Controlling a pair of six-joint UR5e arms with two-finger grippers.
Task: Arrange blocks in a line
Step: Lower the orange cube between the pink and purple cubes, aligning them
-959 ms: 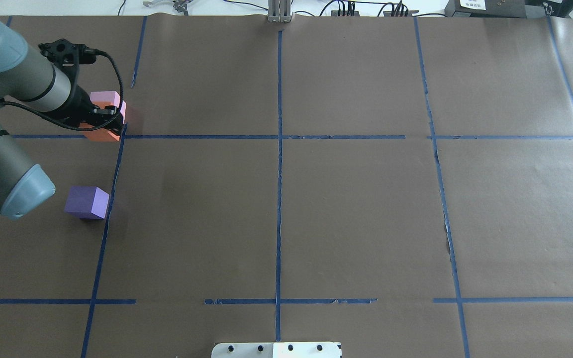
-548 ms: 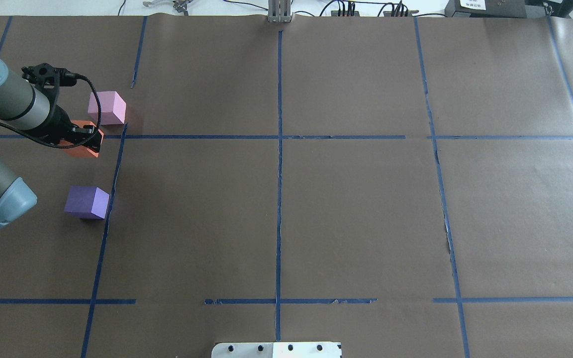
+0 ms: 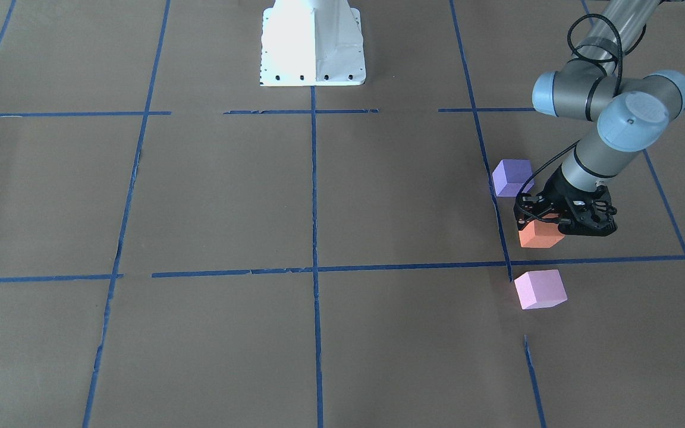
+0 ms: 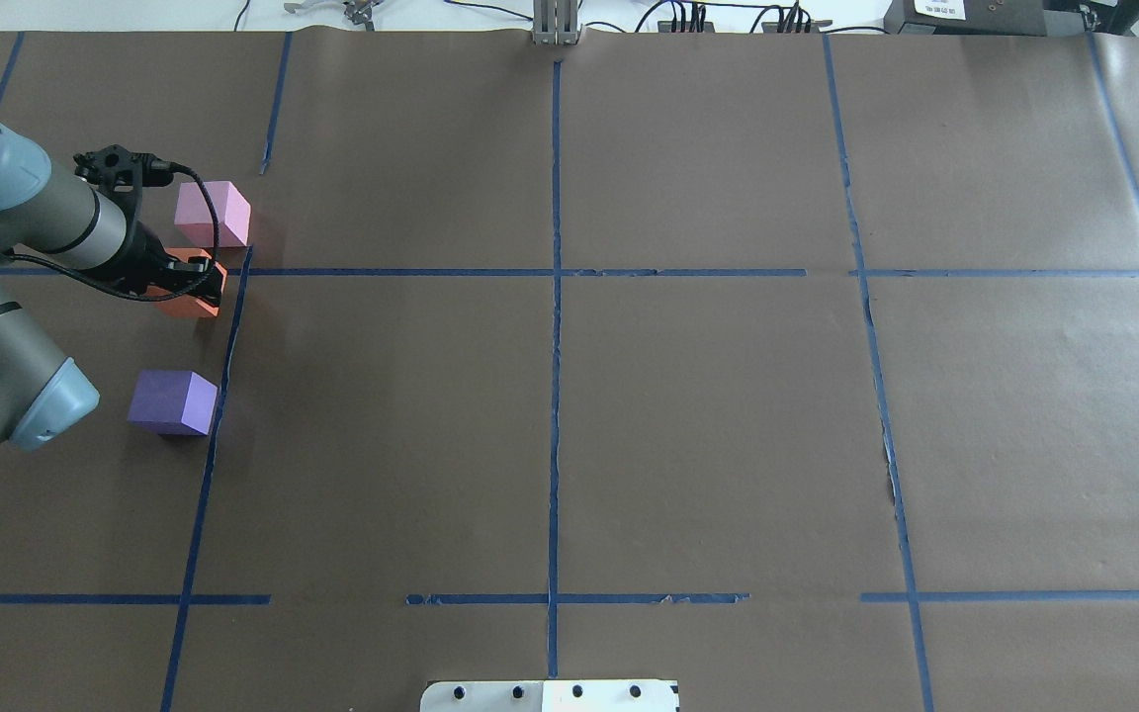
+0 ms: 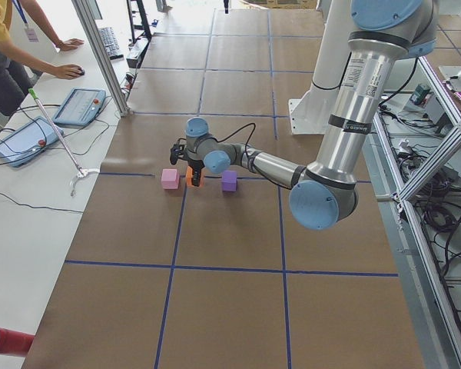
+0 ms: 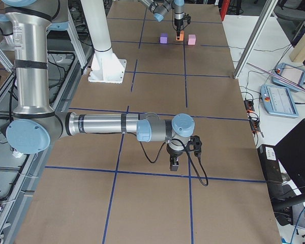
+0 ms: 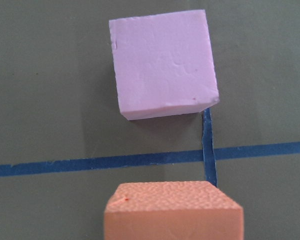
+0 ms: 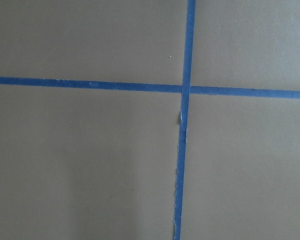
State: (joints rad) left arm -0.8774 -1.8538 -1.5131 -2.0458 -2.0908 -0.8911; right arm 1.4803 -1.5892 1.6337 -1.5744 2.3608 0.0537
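Nearest the robot we log a dark purple foam cube [image 4: 172,402] on the brown papered surface [image 4: 688,415]. Next out, the left hand [image 4: 196,285] is clamped on an orange foam cube [image 3: 540,236], just short of a blue tape line [image 7: 90,164]. Beyond that line sits a light pink foam cube [image 4: 214,215]. Right hand [image 6: 174,163]: holding nothing, though we cannot tell whether it is open or closed.

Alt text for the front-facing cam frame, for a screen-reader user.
The left gripper holds the orange block between the purple block and the pink block. The three form a rough line beside a blue tape line on brown paper.
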